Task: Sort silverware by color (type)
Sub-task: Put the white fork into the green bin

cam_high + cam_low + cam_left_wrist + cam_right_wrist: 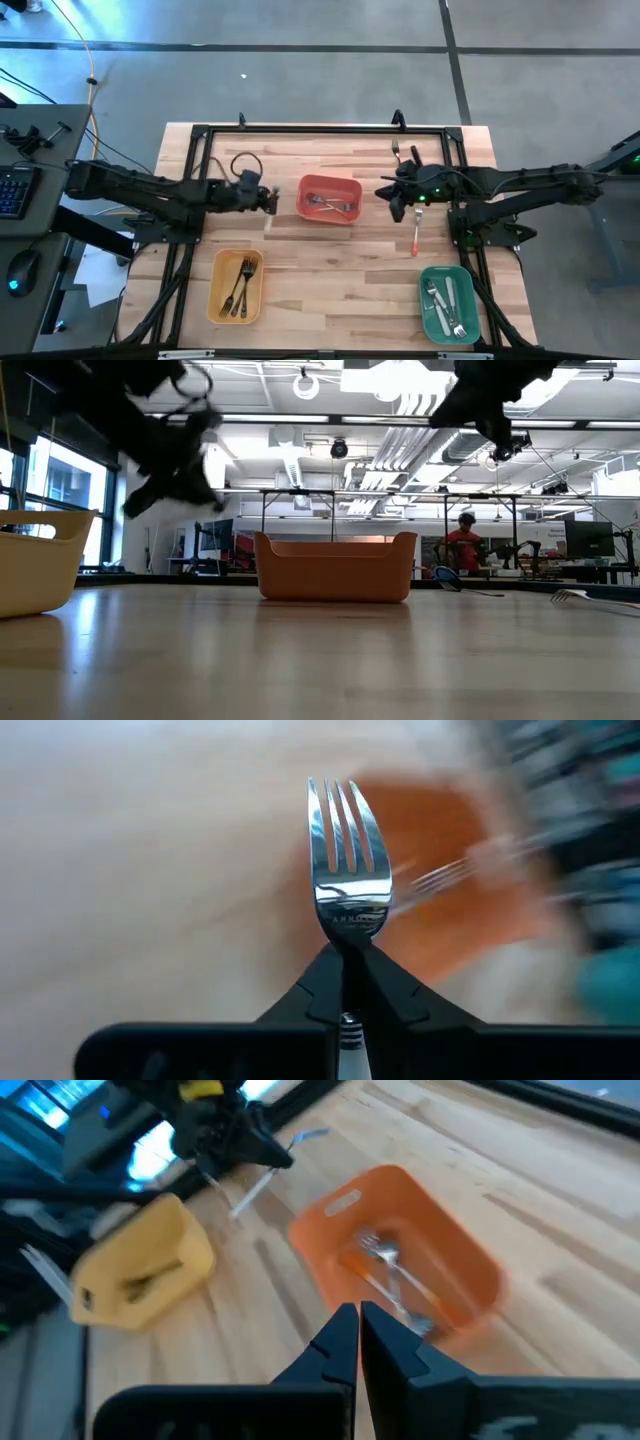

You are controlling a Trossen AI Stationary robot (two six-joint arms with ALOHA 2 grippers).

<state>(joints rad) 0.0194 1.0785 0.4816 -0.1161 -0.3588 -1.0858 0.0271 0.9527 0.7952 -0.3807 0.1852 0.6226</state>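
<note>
High view shows the sorting well along. The red bin (329, 199) holds a couple of utensils, the yellow bin (236, 286) holds two or three dark forks, and the green bin (448, 302) holds several pale ones.

The left gripper (270, 199) hangs above the counter (340, 270), just beside the red bin on the side away from the other arm. Its jaws are pinching a fork (347, 860) by the neck. In the left wrist view the shiny tines stick straight out ahead of the jaws, with the blurred red bin beyond them. The handle runs back under the jaws and looks pale. If so, it likely belongs with the pale ones in the green bin, which lies well apart from these jaws on the other arm's side.

The right gripper (398, 203) hovers near the opposite end of the red bin. Its jaws are pressed together with nothing between them, as the right wrist view shows.

A red-handled fork (416, 238) lies loose on the counter just below the right gripper, toward the green bin. One more small utensil (396, 149) seems to lie near the counter's far edge.

By my reckoning, what is left is the held fork plus those two strays.
</note>
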